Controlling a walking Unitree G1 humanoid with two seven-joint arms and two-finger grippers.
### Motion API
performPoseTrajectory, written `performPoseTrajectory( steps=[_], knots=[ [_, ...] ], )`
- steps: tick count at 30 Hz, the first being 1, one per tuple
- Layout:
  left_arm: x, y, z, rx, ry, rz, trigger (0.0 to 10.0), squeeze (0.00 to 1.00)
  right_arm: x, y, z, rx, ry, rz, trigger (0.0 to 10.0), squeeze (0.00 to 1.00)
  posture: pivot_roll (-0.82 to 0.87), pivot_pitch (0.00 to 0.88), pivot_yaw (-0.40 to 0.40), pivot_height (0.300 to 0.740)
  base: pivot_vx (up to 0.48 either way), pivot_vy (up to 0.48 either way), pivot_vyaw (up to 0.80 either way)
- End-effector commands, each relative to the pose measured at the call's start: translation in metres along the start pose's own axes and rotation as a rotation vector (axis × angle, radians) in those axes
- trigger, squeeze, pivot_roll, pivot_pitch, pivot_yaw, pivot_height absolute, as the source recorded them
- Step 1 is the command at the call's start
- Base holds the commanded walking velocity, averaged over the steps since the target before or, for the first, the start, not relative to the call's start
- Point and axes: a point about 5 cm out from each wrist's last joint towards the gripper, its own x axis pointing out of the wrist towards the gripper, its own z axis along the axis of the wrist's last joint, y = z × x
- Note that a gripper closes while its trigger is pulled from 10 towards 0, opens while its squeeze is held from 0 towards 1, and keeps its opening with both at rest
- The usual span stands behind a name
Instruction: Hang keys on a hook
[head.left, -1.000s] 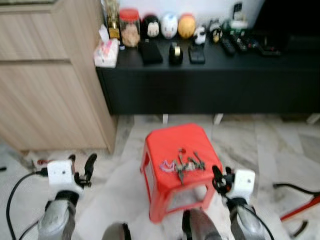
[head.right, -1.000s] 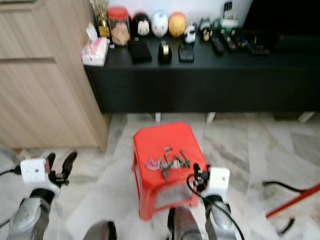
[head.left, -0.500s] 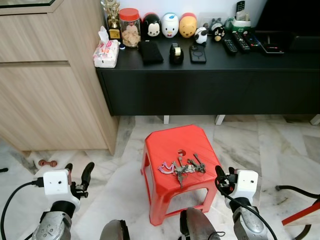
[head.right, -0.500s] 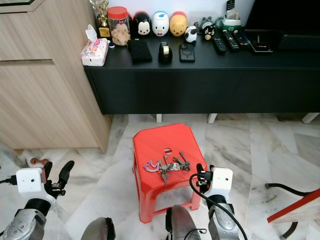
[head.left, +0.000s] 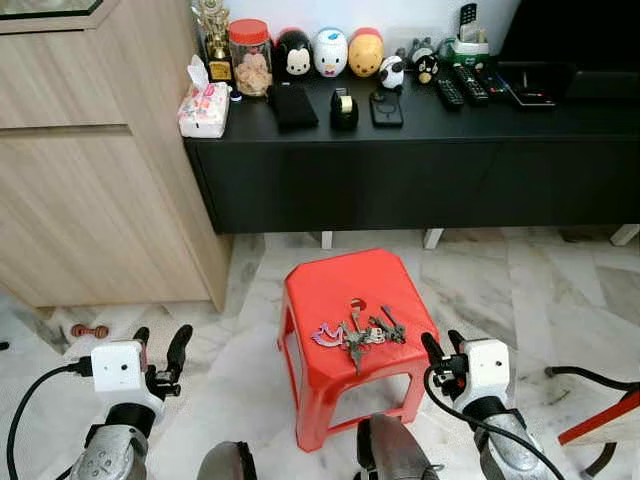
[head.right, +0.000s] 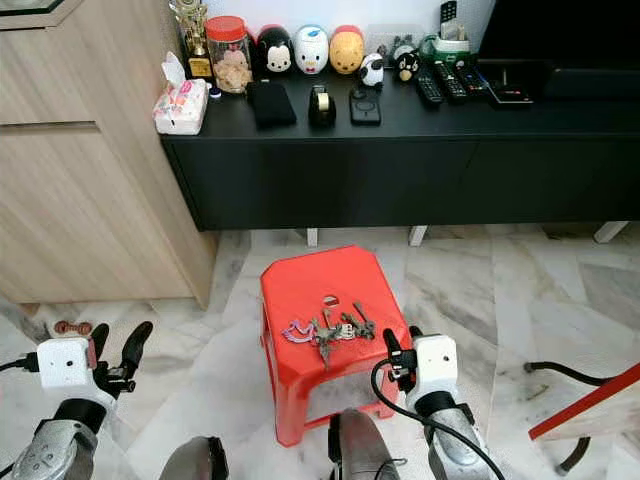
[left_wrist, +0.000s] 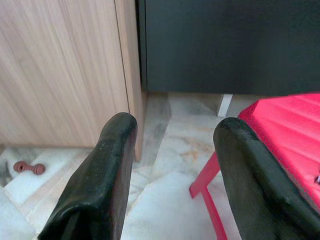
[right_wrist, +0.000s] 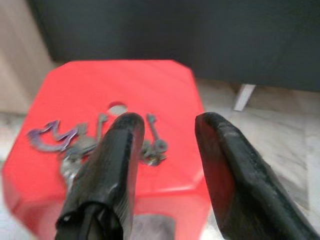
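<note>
A bunch of keys (head.left: 356, 332) with a purple keychain lies on top of a red plastic stool (head.left: 335, 283) on the marble floor in front of me. My right gripper (head.left: 442, 346) is open, low at the stool's right front corner, just short of the keys. In the right wrist view the keys (right_wrist: 154, 144) lie past the open right gripper (right_wrist: 167, 134), partly hidden by one finger (right_wrist: 112, 155). My left gripper (head.left: 160, 343) is open too, out to the left of the stool over the floor. The left wrist view has the stool's edge (left_wrist: 285, 125) beyond the left gripper (left_wrist: 172, 150).
A long black low cabinet (head.left: 420, 165) stands behind the stool, with a jar, tissues, figurines and remotes on top. On the left is a tall wooden cabinet (head.left: 90, 180). A small red toy (head.left: 88, 330) lies at its foot. A red bar and curved black chair legs lie at the right.
The picture was blurred a second ago and is sharp now, and the camera has shifted a little. Both grippers stay open in much the same places. The keys have not moved.
</note>
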Motion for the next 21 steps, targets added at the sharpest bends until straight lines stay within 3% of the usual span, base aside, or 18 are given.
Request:
performPoseTrajectory(
  steps=[1, 15, 21],
  knots=[
    [-0.0044, 0.0032, -0.0058, -0.002, 0.019, 0.004, 10.0, 0.0, -0.0012, 0.0014, -0.0044, -0.002, 0.036, -0.002, 10.0, 0.0, -0.16, 0.135, -0.034, 0.626, 0.0, 0.0, 0.0],
    [-0.0071, 0.004, -0.0044, 0.001, 0.006, 0.017, 10.0, 0.0, 0.0034, 0.0051, -0.0006, -0.003, 0.039, -0.008, 10.0, 0.0, -0.14, 0.13, -0.034, 0.573, 0.0, 0.0, 0.0],
    [0.0013, 0.0025, -0.0014, -0.002, -0.001, 0.004, 10.0, 0.0, 0.0047, 0.0023, 0.0, 0.025, 0.029, -0.05, 10.0, 0.0, -0.16, 0.132, -0.03, 0.573, 0.0, 0.0, 0.0]
  ],
)
